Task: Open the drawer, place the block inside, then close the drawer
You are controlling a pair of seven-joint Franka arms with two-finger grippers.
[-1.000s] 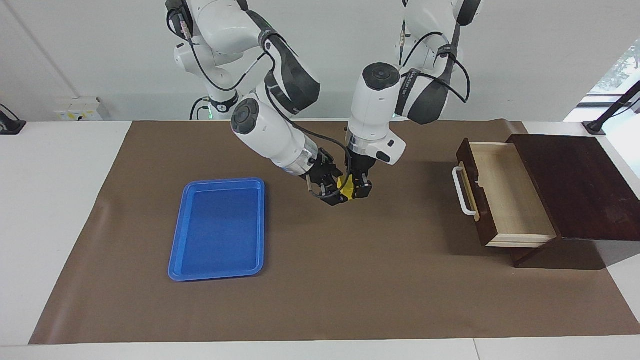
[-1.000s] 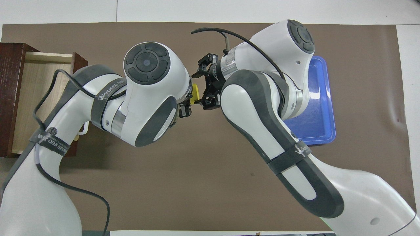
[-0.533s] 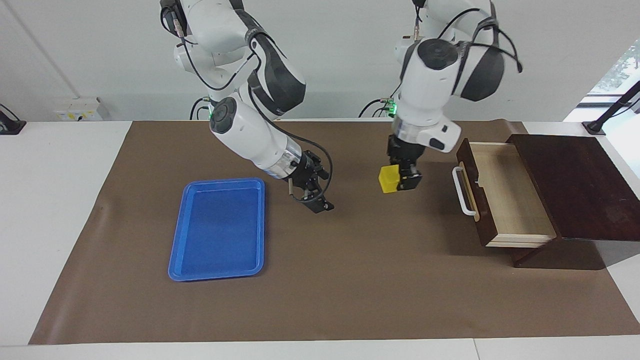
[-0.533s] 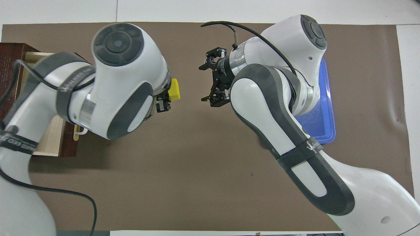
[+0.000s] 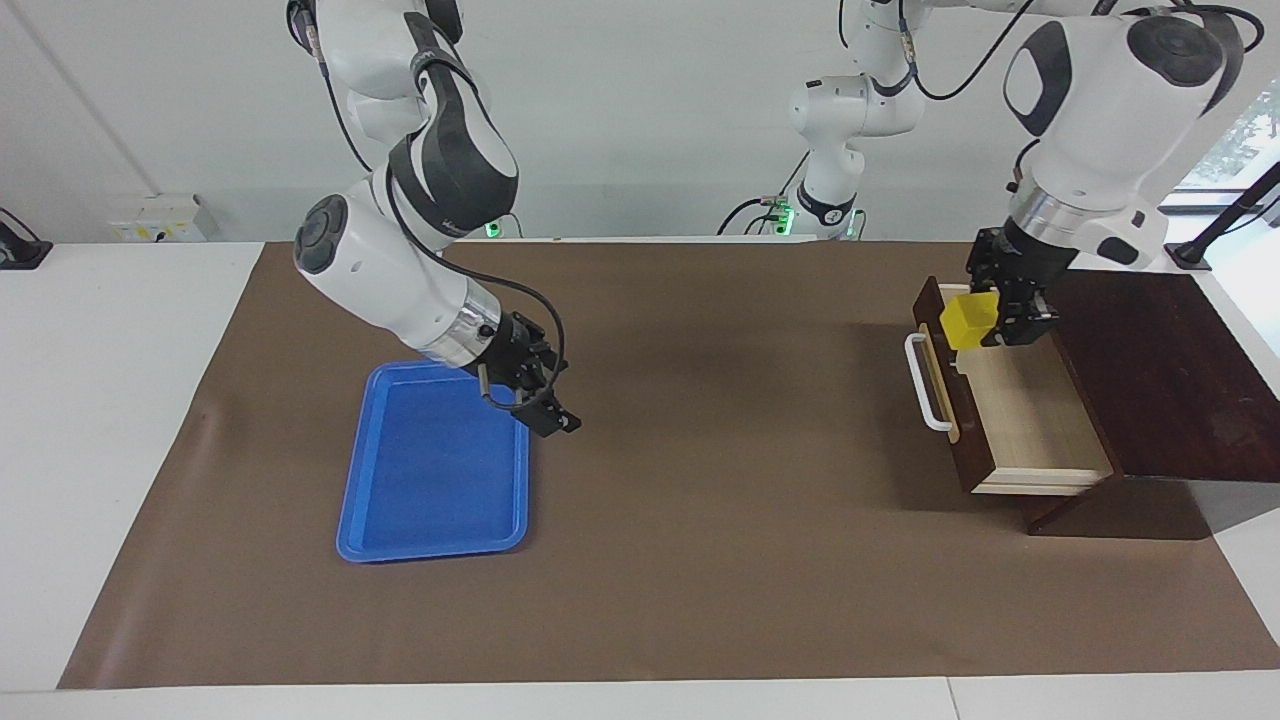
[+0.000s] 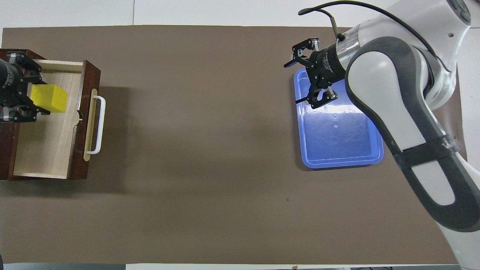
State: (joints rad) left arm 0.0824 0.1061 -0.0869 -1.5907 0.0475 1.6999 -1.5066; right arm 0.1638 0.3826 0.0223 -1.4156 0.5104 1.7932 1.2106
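Observation:
The yellow block [image 5: 966, 321] [image 6: 49, 98] hangs in the air over the open drawer [image 5: 1030, 425] [image 6: 45, 150], above its pale interior. My left gripper [image 5: 995, 318] [image 6: 28, 93] is shut on the block from above. The drawer stands pulled out of the dark brown box [image 5: 1150, 370], and its white bar handle [image 5: 928, 385] [image 6: 98, 125] faces the middle of the table. My right gripper [image 5: 532, 405] [image 6: 296, 83] is open and holds nothing, hanging over the blue tray's edge.
A blue plastic tray [image 5: 430, 480] [image 6: 337, 142] lies on the brown mat toward the right arm's end of the table. The mat [image 5: 720, 480] covers most of the white table.
My left gripper has carried the block from the table's middle to over the open drawer. My right gripper, after letting the block go, has drawn back to the blue tray.

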